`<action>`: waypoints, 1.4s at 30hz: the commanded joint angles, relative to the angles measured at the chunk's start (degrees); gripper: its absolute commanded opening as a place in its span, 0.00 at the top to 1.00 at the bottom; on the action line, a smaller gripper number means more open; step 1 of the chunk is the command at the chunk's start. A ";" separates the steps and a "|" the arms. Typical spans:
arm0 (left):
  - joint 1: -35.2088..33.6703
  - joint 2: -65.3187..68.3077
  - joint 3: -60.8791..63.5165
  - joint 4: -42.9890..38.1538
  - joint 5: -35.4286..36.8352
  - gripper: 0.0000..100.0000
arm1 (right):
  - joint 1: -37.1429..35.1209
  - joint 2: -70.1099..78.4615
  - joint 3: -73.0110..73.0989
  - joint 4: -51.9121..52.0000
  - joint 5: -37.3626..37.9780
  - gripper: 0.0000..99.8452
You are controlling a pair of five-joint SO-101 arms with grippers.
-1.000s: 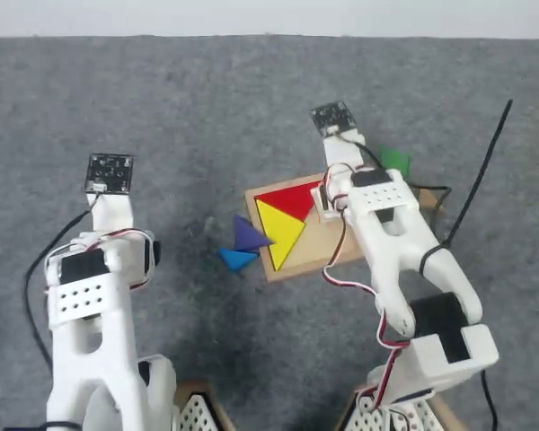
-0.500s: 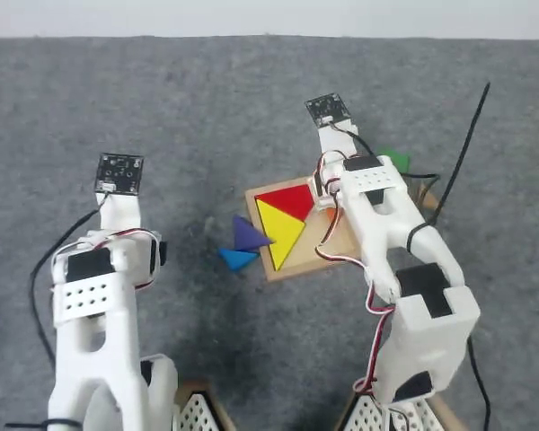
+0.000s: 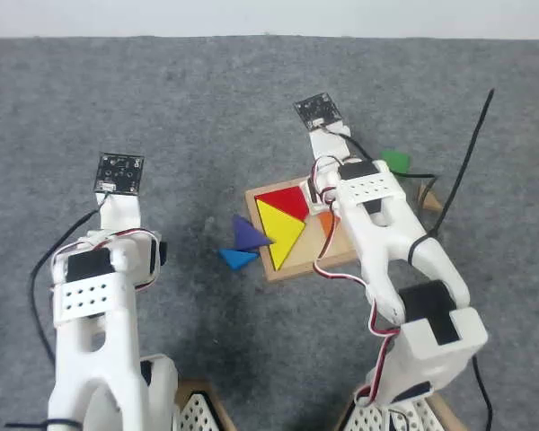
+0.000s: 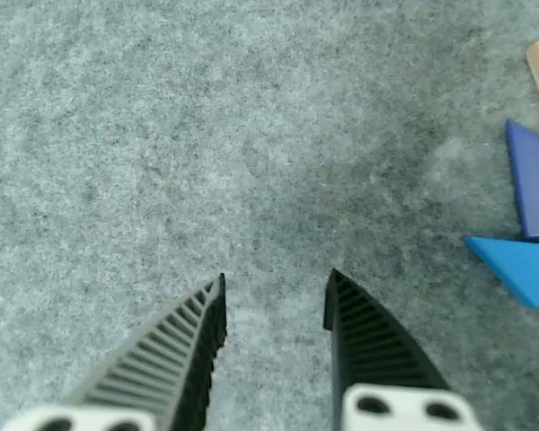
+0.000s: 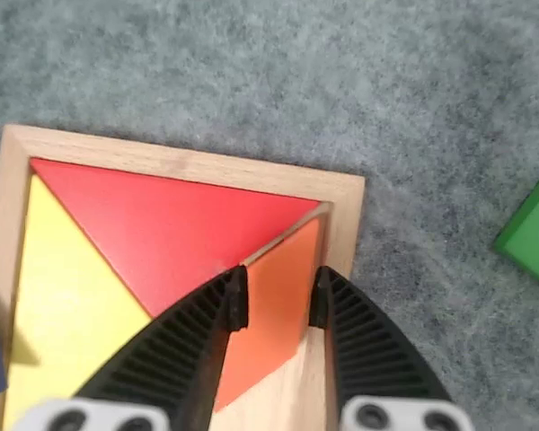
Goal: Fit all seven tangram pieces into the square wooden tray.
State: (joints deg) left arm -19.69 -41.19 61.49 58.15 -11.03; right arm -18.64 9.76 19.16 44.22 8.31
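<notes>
High view: square wooden tray (image 3: 296, 266) at centre, holding red triangle (image 3: 286, 201) and yellow triangle (image 3: 278, 229); dark-blue triangle (image 3: 248, 234) and light-blue triangle (image 3: 237, 259) at its left.
Left wrist view: left gripper (image 4: 274, 301) spread above grey carpet (image 4: 251, 135).
Right wrist view: right gripper (image 5: 274, 292) pinching orange wooden piece (image 5: 278, 314) in the tray's far-right corner.

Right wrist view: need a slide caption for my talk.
Jaws hold the orange piece in the wooden tray beside red triangle and yellow triangle; green piece outside.
</notes>
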 commanded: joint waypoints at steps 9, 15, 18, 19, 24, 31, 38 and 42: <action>0.35 -1.85 -0.40 -1.58 -0.44 0.82 | 2.77 1.36 0.00 0.57 0.70 0.88; 0.35 -1.85 -0.40 -1.49 -0.44 0.82 | 2.68 3.65 -1.41 0.57 1.05 0.88; 0.35 -1.85 -0.40 -1.49 -0.44 0.82 | 3.65 5.32 -4.22 0.75 1.14 0.88; 0.35 -1.85 -0.40 -1.49 -0.44 0.82 | 4.00 6.02 -5.19 0.75 1.14 0.88; 0.35 -1.85 -0.40 -1.41 -0.44 0.82 | 7.16 8.22 -8.88 1.10 1.23 0.88; 0.35 -1.85 -0.31 -1.41 -0.44 0.82 | 10.33 1.98 -12.92 8.13 3.08 0.88; 0.35 -1.85 0.31 -1.67 -0.44 0.82 | 14.29 -9.98 -12.92 14.99 6.07 0.87; 0.35 -1.85 0.31 -1.67 -0.44 0.82 | 19.74 -8.84 -13.01 14.02 6.07 0.78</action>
State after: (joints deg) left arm -19.69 -41.27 62.37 58.15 -11.03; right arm -2.46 3.69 9.58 58.29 13.58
